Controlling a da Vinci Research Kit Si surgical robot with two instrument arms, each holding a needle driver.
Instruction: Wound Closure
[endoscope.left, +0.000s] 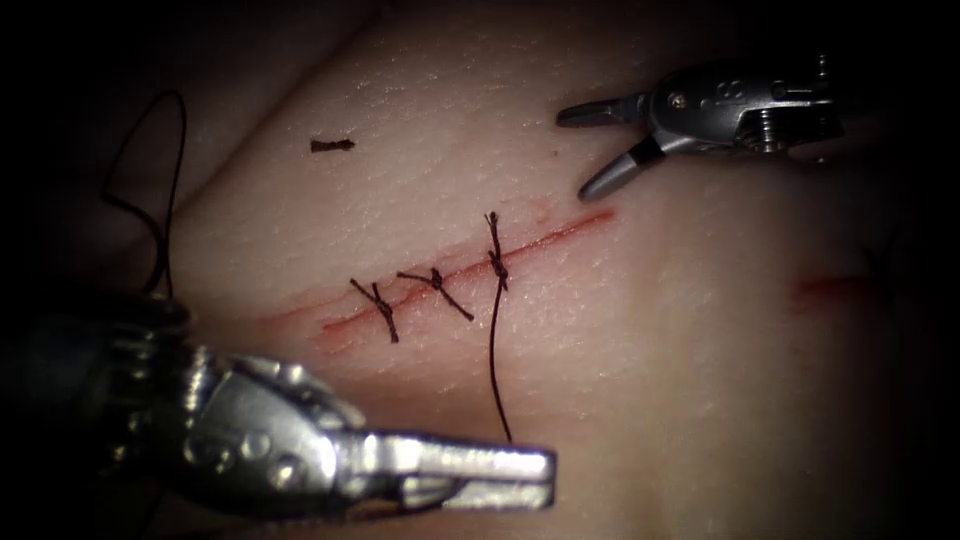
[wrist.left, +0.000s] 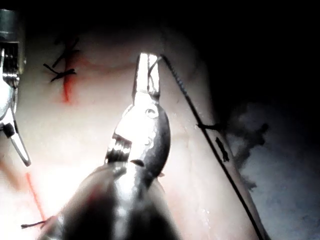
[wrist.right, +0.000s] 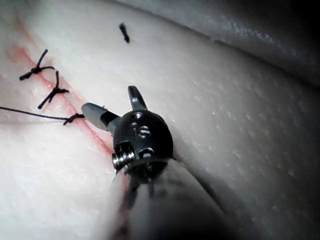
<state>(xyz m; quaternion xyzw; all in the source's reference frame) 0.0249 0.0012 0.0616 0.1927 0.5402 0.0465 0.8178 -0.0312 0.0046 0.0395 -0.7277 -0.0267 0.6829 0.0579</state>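
Observation:
The cut (endoscope.left: 450, 275) runs slantwise across the tissue (endoscope.left: 650, 380) with three knotted stitches across it. From the rightmost knot (endoscope.left: 497, 262) a long thread (endoscope.left: 494, 370) hangs down to my left tool (endoscope.left: 545, 478), whose jaws are shut on it partway along. In the left wrist view the thread (wrist.left: 200, 120) leaves the shut left tool (wrist.left: 149, 62) at the jaw tips. My right tool (endoscope.left: 575, 155) hovers just above the cut's right end, jaws open and holding nothing. In the right wrist view the right tool (wrist.right: 107, 100) stands open beside the same knot (wrist.right: 74, 118).
A short cut piece of thread (endoscope.left: 332, 145) lies on the tissue above the cut's left part. A slack loop of thread (endoscope.left: 160, 190) curls at the far left behind the left tool's wrist. A faint red mark (endoscope.left: 830, 288) sits on the tissue at the right.

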